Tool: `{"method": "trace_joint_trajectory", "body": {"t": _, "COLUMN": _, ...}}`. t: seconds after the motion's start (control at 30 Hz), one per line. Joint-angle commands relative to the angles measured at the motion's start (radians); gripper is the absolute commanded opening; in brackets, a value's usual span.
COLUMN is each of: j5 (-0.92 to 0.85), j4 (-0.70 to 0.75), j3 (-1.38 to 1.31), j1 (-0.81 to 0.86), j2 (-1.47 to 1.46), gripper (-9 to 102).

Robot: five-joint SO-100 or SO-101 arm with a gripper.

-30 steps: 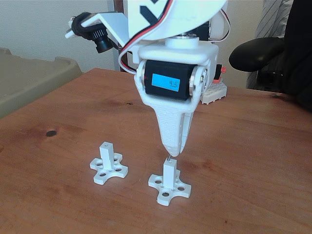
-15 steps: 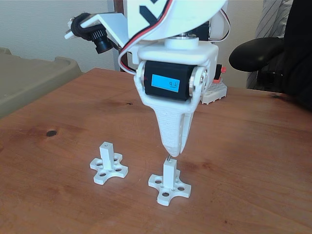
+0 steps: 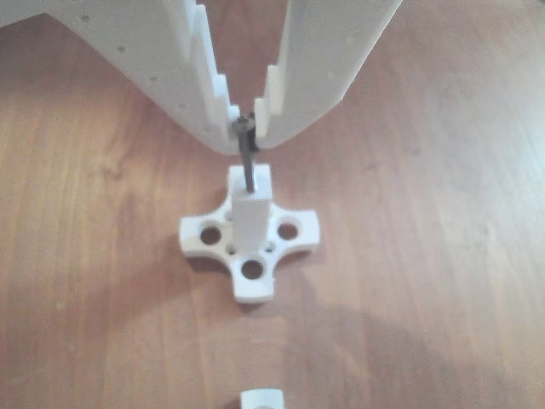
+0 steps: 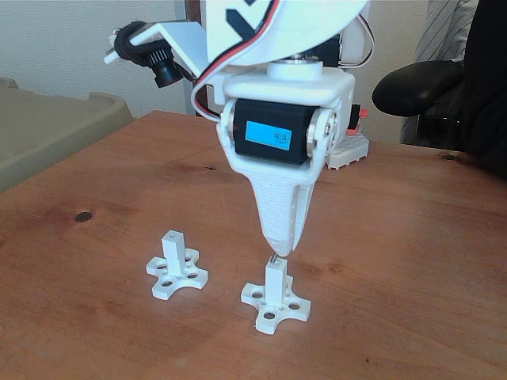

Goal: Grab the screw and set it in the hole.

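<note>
The gripper [image 3: 248, 129] pinches the screw [image 3: 248, 162] by its head, directly above the white post [image 3: 250, 217]. The screw's long axis stands near vertical, its tip at the hole in the post's top face; entry depth cannot be told.

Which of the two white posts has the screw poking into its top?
The right post in the fixed view, directly under the gripper. The screw stands in it; the left post is bare.

Two white posts [image 4: 275, 279] [image 4: 173, 247] on cross-shaped bases, one screw [image 3: 247, 162], one wooden table [image 4: 412, 261].
</note>
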Motion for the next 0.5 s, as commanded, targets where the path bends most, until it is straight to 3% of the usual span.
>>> {"method": "trace_joint_trajectory", "body": {"t": 0.0, "j5": 0.006, "j4": -0.012, "j3": -0.066, "j1": 0.006, "j2": 0.031, "gripper": -4}}
{"method": "trace_joint_trajectory", "body": {"t": 0.47, "j5": 0.014, "j4": -0.003, "j3": -0.063, "j1": -0.002, "j2": 0.029, "gripper": -4}}
